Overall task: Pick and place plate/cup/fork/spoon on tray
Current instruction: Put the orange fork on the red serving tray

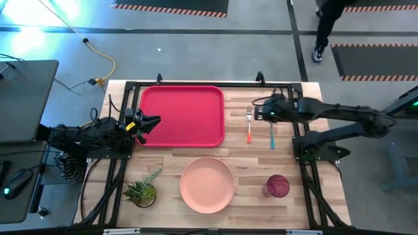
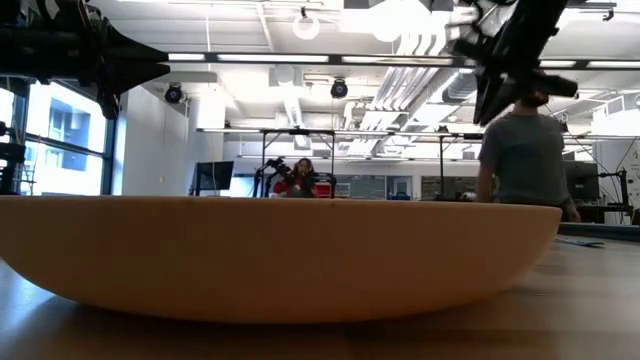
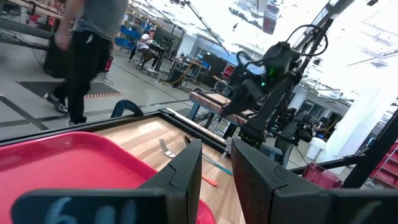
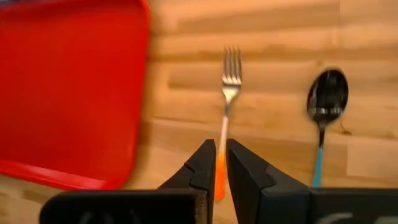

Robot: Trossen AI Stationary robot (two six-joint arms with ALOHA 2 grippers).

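Note:
The red tray (image 1: 183,116) lies at the table's far left. To its right the orange-handled fork (image 1: 249,127) and the blue-handled spoon (image 1: 272,134) lie side by side, flat on the wood. The salmon plate (image 1: 207,185) and the dark-red cup (image 1: 277,186) stand near the front edge. My right gripper (image 4: 220,144) hangs above the fork's handle (image 4: 219,177), pointing steeply down, shut to a thin slit and holding nothing; in the low view it (image 2: 495,100) is well above the table. My left gripper (image 1: 153,124) waits over the tray's left rim, slightly open with nothing between its fingers.
A small potted plant (image 1: 142,191) stands at the front left corner. A black frame (image 1: 196,83) runs along the table's far edge. A person (image 2: 525,150) stands beyond the table. Bare wood lies between the tray and the plate.

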